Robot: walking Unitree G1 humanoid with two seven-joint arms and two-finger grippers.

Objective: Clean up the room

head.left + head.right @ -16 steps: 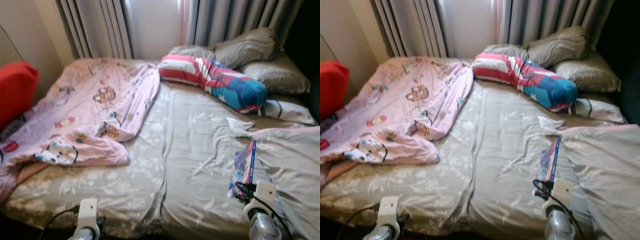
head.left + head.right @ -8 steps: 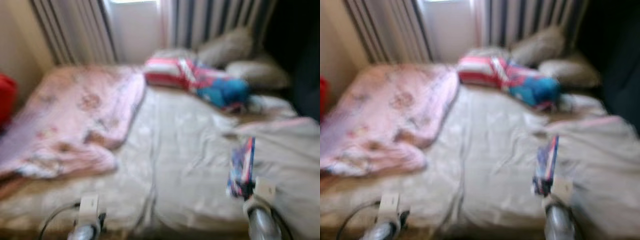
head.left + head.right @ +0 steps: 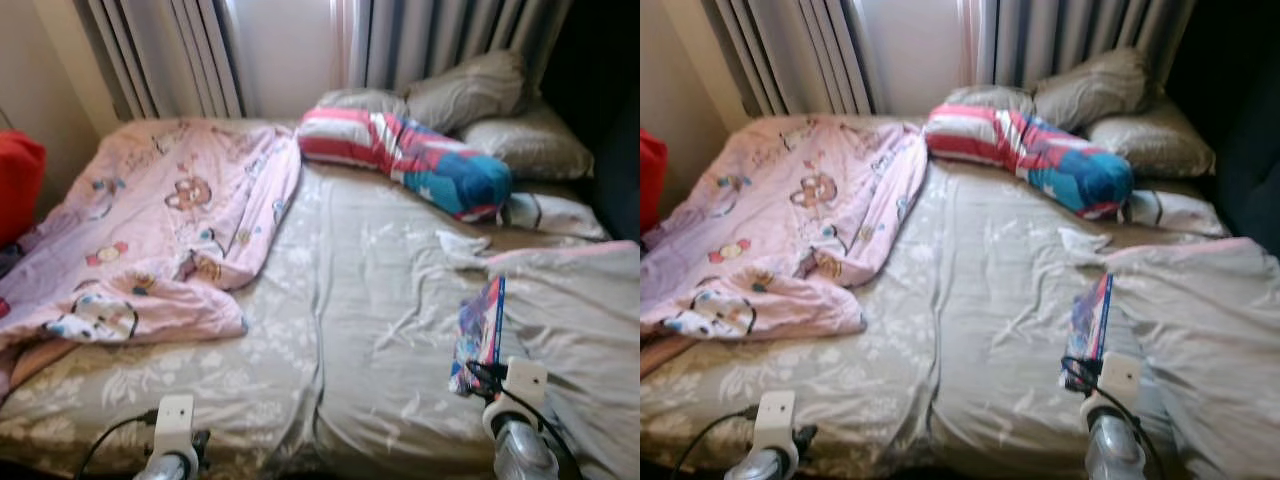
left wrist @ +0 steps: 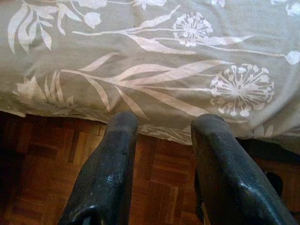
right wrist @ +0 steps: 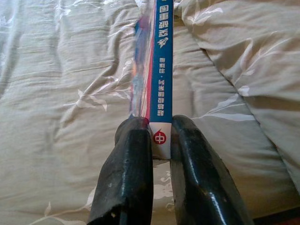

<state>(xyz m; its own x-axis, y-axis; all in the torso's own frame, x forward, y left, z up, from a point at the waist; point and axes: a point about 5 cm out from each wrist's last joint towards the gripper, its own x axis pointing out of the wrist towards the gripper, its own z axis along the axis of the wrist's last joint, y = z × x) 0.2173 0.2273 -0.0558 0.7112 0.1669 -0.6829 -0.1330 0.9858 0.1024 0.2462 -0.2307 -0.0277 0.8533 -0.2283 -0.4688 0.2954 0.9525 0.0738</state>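
Observation:
I stand at the foot of an unmade bed (image 3: pixel 380 300) with a grey flowered sheet. My right gripper (image 5: pixel 157 136) is shut on a thin blue-spined book (image 5: pixel 158 61), held upright on its edge above the sheet; the book (image 3: pixel 482 332) shows at the lower right of the bed. My left gripper (image 4: pixel 161 126) is open, low at the bed's foot edge, over wooden floor (image 4: pixel 159 187), with nothing between its fingers. A crumpled pink cartoon blanket (image 3: pixel 170 230) covers the bed's left half.
A striped red, white and blue bolster (image 3: pixel 410 160) and grey pillows (image 3: pixel 470 95) lie at the head. A grey duvet (image 3: pixel 580 320) is heaped at the right. A red object (image 3: pixel 18 185) stands left of the bed. Curtains (image 3: pixel 420 40) hang behind.
The camera swung and blurred, then settled with a slightly shifted view of the bed. Both arms keep their places, and the book stays in the right gripper.

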